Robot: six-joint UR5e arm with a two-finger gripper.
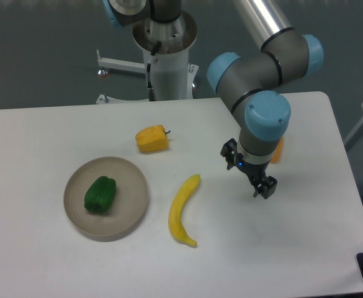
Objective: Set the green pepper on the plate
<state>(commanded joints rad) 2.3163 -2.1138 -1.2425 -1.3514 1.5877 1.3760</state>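
surface: we had a plain white table point(305, 248) against a dark grey backdrop, with the arm's white pedestal point(166, 68) at the far edge.
claw: the gripper point(263, 185) hung high over bare table on the right side, holding nothing; we could not tell how far apart its fingers stood from this angle.
behind claw: we saw an orange object point(278, 151) mostly hidden by the wrist; we couldn't identify it.
banana point(183, 211): it lay between the claw and the plate, apart from both.
yellow pepper point(152, 138): it sat up-table of the banana, clear of the plate.
plate point(131, 214): it sat on the left side of the table, well apart from the claw.
green pepper point(100, 194): it rested inside the plate, left of centre, within the rim.
step: we judged placement done, leaving only retreat.
how to do it well: we would lift straight up, staying clear of the banana and the orange object.
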